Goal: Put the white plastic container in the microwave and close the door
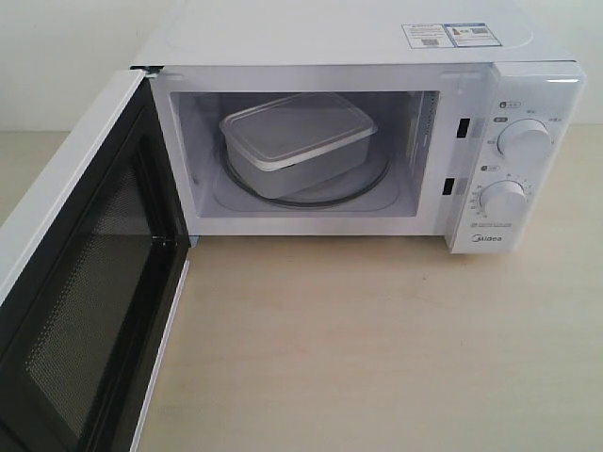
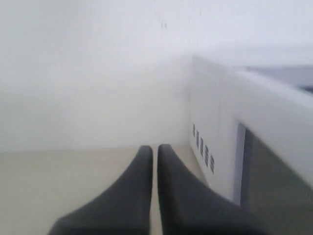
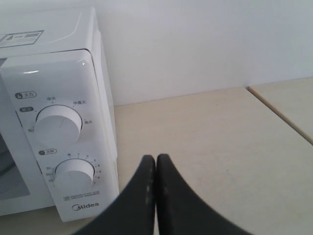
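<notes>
the rectangular translucent-white plastic container (image 1: 297, 141) with its flat lid sits inside the white midea microwave (image 1: 330, 38), on the glass turntable (image 1: 375, 181), so the first half looks done. the white door (image 1: 85, 282) with the dark mesh window stands swung wide to the left; closing it is what's left. neither arm shows in the exterior view. only the wrist views show them. the left gripper (image 2: 154, 152), pinched together and empty, is beside a blurred white slotted wall (image 2: 203, 147). the right gripper (image 3: 155, 161), likewise closed on nothing, is just beside the two round white dials (image 3: 58, 125).

Left gripper (image 2: 154, 151): black curved fingers pressed together, nothing held, over beige flat tabletop (image 2: 58, 186). Blurred white box-shaped microwave (image 2: 206, 105) nearby, side vent slots visible.
</notes>
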`<state>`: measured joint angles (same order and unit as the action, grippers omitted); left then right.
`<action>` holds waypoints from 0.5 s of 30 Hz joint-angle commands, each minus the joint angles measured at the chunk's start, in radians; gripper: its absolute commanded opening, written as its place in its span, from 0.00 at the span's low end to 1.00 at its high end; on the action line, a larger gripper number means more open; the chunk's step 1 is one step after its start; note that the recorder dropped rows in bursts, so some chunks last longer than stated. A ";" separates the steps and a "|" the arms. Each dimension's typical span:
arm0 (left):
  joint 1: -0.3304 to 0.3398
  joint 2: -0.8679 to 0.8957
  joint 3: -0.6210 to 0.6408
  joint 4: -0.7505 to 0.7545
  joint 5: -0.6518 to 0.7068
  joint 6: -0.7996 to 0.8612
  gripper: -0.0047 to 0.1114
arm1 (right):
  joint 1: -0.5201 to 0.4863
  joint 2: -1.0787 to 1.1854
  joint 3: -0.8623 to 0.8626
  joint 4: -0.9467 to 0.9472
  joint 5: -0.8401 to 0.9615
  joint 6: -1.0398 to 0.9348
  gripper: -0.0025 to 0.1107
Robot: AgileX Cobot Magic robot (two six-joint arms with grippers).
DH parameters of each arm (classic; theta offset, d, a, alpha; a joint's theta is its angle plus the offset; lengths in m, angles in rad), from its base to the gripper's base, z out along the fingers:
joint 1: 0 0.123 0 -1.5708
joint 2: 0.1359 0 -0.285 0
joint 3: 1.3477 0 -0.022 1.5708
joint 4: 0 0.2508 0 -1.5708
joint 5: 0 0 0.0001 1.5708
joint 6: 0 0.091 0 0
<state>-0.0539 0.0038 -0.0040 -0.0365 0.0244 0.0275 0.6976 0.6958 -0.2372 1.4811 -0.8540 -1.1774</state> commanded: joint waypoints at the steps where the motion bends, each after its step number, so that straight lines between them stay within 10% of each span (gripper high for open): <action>1: 0.002 -0.004 0.004 -0.001 -0.231 -0.063 0.08 | -0.003 -0.005 0.005 0.001 -0.005 -0.009 0.02; 15: 0.002 0.021 -0.357 0.028 -0.011 -0.080 0.08 | -0.003 -0.006 0.005 0.003 -0.005 -0.009 0.02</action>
<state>-0.0539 0.0019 -0.2772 -0.0234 -0.1118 -0.0746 0.6976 0.6940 -0.2372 1.4831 -0.8557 -1.1774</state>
